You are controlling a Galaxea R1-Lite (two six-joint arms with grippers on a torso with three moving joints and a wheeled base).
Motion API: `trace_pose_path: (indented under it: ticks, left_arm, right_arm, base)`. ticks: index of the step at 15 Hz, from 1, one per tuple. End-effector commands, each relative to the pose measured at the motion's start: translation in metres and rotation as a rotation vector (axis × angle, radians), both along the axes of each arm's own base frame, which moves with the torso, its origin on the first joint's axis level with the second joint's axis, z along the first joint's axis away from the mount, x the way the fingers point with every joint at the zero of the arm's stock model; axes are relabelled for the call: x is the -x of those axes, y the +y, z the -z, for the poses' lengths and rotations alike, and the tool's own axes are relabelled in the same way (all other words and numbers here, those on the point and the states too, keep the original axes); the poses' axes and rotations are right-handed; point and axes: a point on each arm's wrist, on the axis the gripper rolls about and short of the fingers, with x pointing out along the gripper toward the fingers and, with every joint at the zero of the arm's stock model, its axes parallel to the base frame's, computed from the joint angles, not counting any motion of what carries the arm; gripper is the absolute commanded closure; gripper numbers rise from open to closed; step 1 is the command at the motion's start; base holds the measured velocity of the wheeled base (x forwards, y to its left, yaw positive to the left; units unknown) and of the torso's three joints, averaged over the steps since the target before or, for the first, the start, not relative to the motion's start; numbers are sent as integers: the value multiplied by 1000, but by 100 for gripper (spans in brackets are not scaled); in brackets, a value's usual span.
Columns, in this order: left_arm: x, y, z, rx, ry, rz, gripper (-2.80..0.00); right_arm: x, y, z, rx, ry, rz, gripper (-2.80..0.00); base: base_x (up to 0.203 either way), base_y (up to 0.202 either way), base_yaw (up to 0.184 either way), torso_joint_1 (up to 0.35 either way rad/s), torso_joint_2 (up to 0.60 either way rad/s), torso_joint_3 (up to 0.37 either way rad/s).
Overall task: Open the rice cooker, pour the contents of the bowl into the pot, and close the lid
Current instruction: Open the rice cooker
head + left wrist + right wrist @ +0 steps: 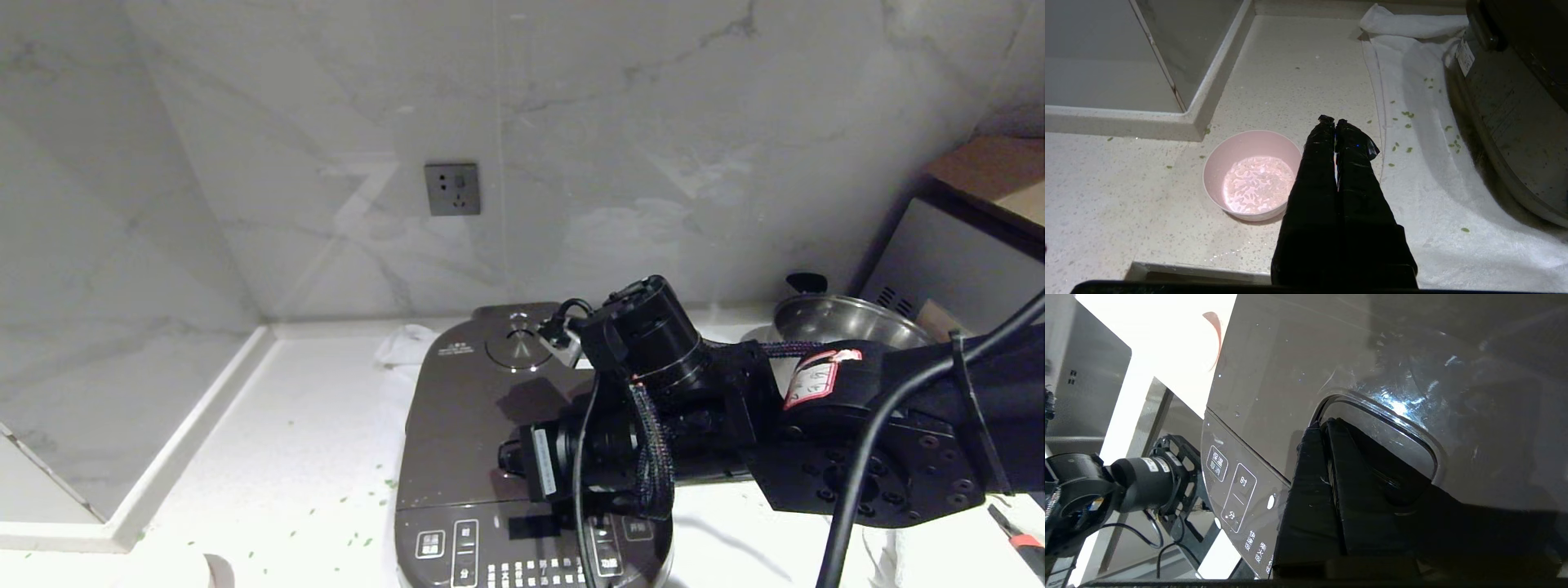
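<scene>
Right gripper, fingers pressed together, tip sits in lid's release button recess on the rice cooker near counter's front edge. I'd press straight in, firmly, w/o sliding off. Lid not up yet.

The right arm reaches in from the right side of the scene toward the left, its forearm lying nearly level and its wrist bent downward. The right gripper points down with its two black fingers pressed together, tips side by side. The left gripper hangs low at the near left, pointing forward and down, its fingers closed flat against each other and holding nothing.
</scene>
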Motion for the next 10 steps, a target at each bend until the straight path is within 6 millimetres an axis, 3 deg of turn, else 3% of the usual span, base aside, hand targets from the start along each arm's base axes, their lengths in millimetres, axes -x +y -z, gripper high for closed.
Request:
trace_pose_path:
  ticks: [1,5,10]
  left_arm:
    - [0,0,0,0,-1,-1,0]
    - [0,0,0,0,-2,-2,0]
    - [0,0,0,1,-2,-1,0]
  right_arm:
    - [0,0,-1,3,-1,4,0]
    - [9,-10,-40,-61,-108,12,0]
    - [39,-34,-96,-146,-312,-40,0]
  base:
    - [0,0,0,0,0,0]
    - [0,0,0,0,0,0]
    - [0,0,0,0,0,0]
